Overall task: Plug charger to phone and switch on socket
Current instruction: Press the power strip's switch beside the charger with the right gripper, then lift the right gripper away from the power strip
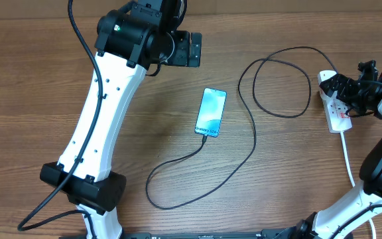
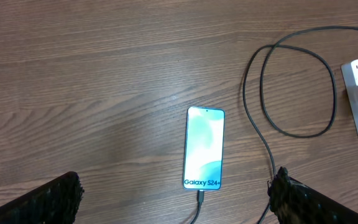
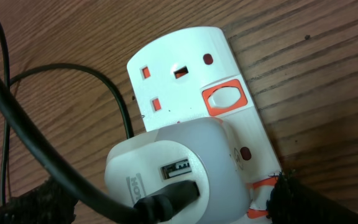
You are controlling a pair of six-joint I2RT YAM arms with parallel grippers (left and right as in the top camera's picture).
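I see the phone (image 1: 211, 111) lying flat on the counter (image 1: 297, 189), roughly in the middle, with its blue screen lit and facing up. The charger (image 1: 254, 136) has its small tip in the phone's lower end. From there the black cable runs out past that end and curls into a loop. It then sweeps back up along the phone's right side and makes a second loop on the way to the socket (image 1: 335, 109).

The socket lies well to the right of the phone, its white cord (image 1: 347, 156) trailing toward the robot's base. In my right wrist view the cable's black plug sits in a white adapter (image 3: 166, 165) pushed into the socket. Beside it is an orange-framed rocker switch (image 3: 224, 99); I cannot tell which way it is set.

My right pincer (image 3: 163, 199) hangs over that adapter, jaws spread wide, gripping nothing. My left pincer (image 2: 176, 183) hangs well above the counter, jaws fully apart and empty. In its wrist view the phone's lower end shows between its fingers.
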